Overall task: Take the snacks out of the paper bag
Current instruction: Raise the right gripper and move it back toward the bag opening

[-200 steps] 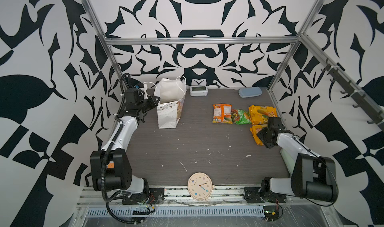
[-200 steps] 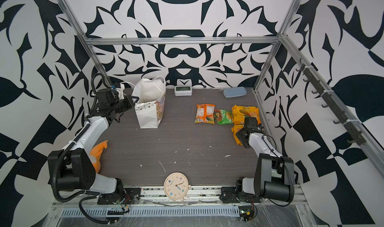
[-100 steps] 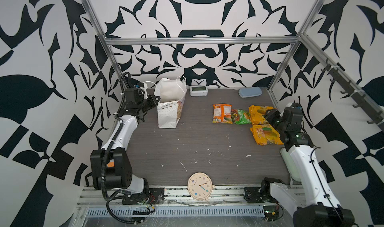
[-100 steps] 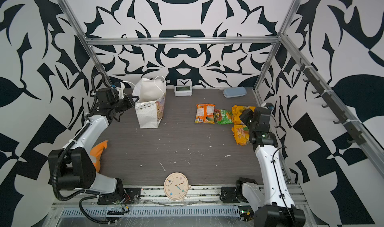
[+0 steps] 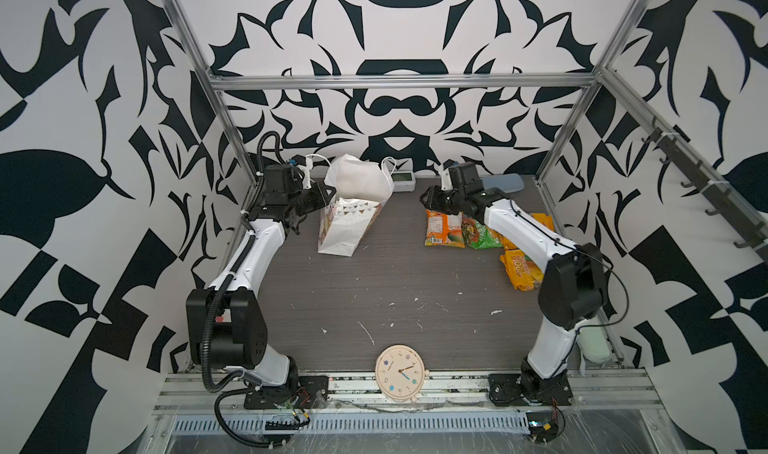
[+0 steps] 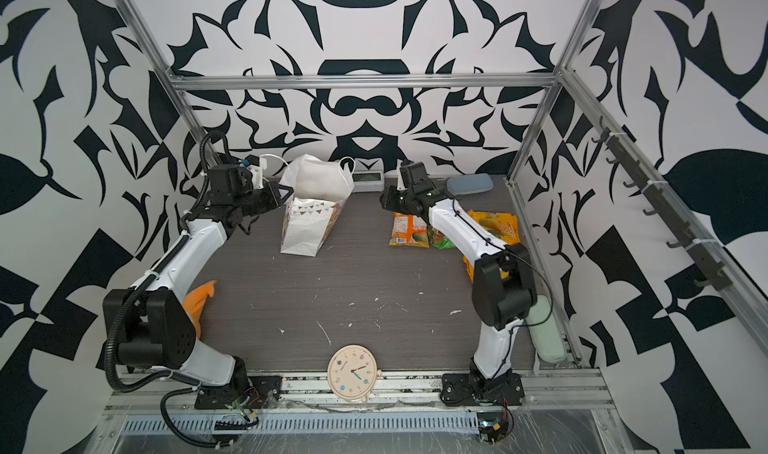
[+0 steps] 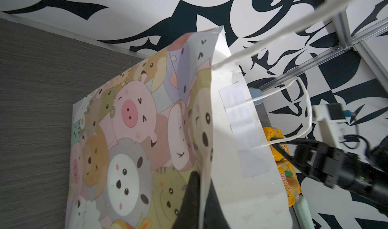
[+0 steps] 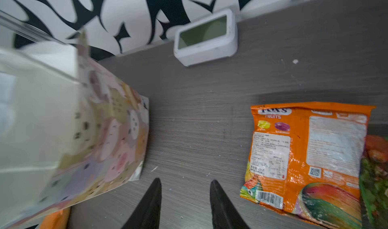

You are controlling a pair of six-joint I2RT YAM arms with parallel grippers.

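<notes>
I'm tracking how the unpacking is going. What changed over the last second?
The right end effector lifted off the yellow-orange packet at the front right. It then swung back and to the left, and now hangs open and empty near the orange packet, pointing toward the paper bag. The left end effector stayed shut on the bag's rim, and the bag tilted.

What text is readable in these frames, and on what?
"FRUITS": orange packet, below a blurred logo, probably "FOX'S".
Same packet: label print and barcode digits too small to read.
Yellow packet: big lettering, not legible.
Clock: numerals too small.
Bag: animal faces only, no text seen.
</notes>
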